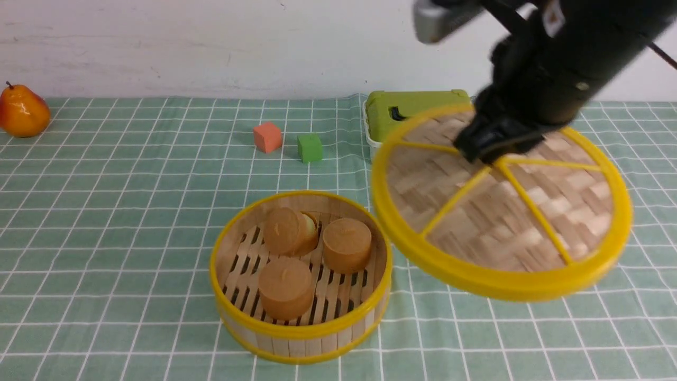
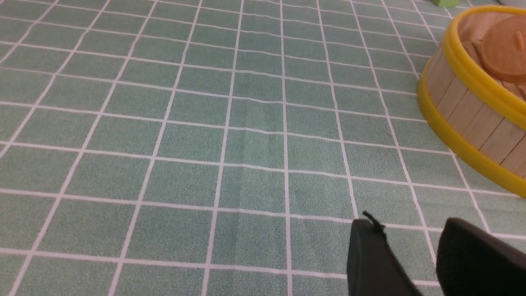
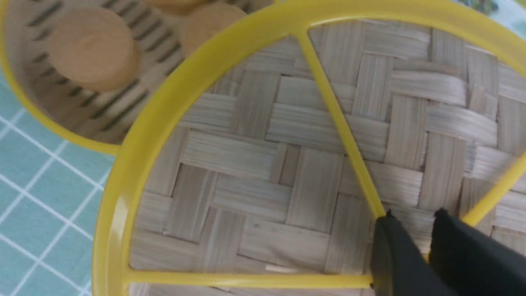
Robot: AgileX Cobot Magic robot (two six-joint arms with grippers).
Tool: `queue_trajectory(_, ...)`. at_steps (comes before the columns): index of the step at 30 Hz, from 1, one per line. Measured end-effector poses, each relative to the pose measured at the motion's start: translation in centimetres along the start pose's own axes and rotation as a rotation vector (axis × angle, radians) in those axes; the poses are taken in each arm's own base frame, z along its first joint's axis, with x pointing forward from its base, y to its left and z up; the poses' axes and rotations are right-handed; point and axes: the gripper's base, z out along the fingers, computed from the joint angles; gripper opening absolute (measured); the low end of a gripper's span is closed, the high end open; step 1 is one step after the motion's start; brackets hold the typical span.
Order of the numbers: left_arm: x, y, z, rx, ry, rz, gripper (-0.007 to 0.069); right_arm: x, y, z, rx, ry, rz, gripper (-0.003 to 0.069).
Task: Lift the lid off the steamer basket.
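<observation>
The right claw (image 1: 489,156) pinches the central hub of the lid (image 1: 502,222). The lid hangs tilted beneath it, above the worktop (image 1: 132,211) toward the right edge, just right of the uncovered steamer basket (image 1: 301,330). The left claw (image 2: 411,246) stands slightly spread and empty.

The lid (image 1: 529,222), clamped at its hub in the right gripper (image 1: 489,153), spreads wide and tilted, blocking any approach from below that gripper. Behind it stands a green-topped box (image 1: 402,108), partly hidden by the lid's far rim. Left of the gripper and lower sits the open steamer basket (image 1: 301,328), its floor crowded by three round cakes (image 1: 285,286). Farther left the tabletop (image 1: 132,211) offers room, apart from an orange cube (image 1: 267,137), a green cube (image 1: 309,147) and a pear (image 1: 22,111).
</observation>
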Motion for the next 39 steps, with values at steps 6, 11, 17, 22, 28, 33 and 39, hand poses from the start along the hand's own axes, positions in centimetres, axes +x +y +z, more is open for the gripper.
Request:
queue_trajectory(6, 0.0, 0.0, 0.0, 0.0, 0.0, 0.0, 0.0239, 4.9, -3.8, 5.0, 0.072, -0.003, 0.181, 0.0079)
queue_trajectory(11, 0.0, 0.0, 0.0, 0.0, 0.0, 0.0, 0.0239, 6.5, -4.4, 9.7, 0.078, 0.008, 0.203, 0.0079)
queue_trajectory(17, 0.0, 0.0, 0.0, 0.0, 0.0, 0.0, 0.0239, 6.4, -4.5, 13.8, 0.07, 0.03, 0.201, 0.0079)
queue_trajectory(22, 0.0, 0.0, 0.0, 0.0, 0.0, 0.0, 0.0239, 6.7, -4.6, 16.3, 0.064, 0.065, 0.199, 0.0082)
queue_trajectory(28, 0.0, 0.0, 0.0, 0.0, 0.0, 0.0, 0.0239, 6.7, -4.6, 16.9, 0.064, 0.062, 0.202, 0.0161)
queue_trajectory(33, 0.0, 0.0, 0.0, 0.0, 0.0, 0.0, 0.0239, 6.7, -4.5, 15.0, 0.068, 0.07, 0.248, 0.0314)
queue_trajectory(39, 0.0, 0.0, 0.0, 0.0, 0.0, 0.0, 0.0239, 6.7, -4.3, 7.1, 0.082, -0.025, 0.258, 0.0364)
